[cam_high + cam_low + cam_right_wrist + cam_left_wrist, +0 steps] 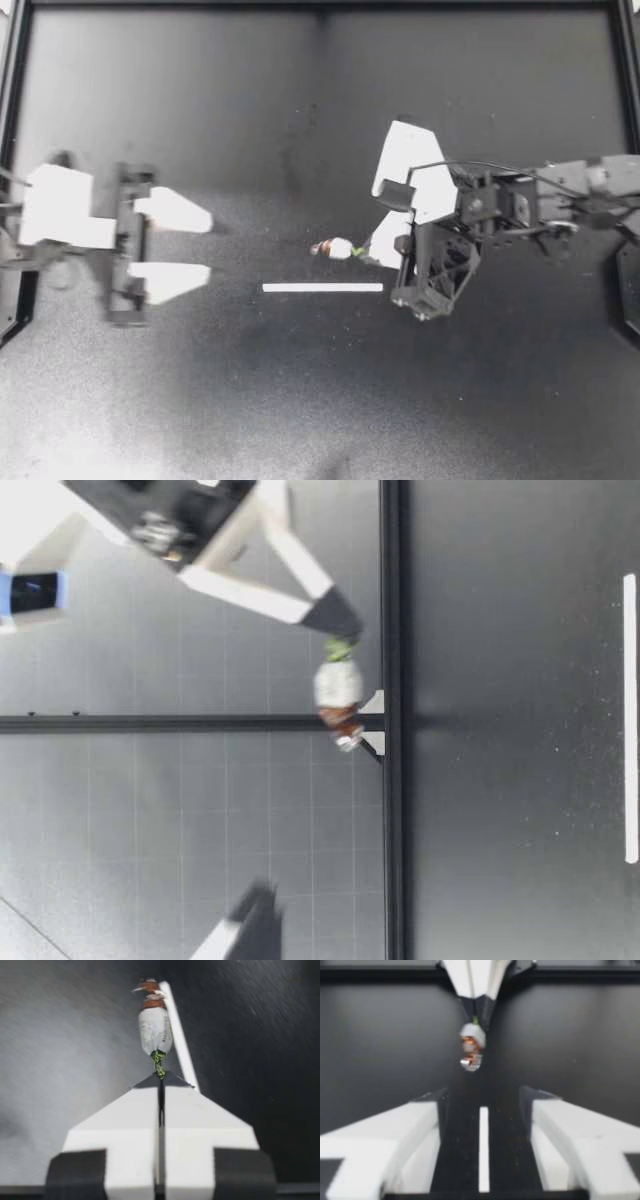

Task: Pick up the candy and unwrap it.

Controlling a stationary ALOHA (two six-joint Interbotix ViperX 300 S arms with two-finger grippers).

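Pick-up was judged complete, the right gripper holding the candy above the counter, jaws pinching one twisted end; unwrapping was outstanding, with the left gripper well apart, jaws spread.

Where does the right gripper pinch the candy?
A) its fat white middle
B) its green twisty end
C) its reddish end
B: the right wrist view shows my right gripper shut on the candy by its green twist, with the rest sticking out ahead.
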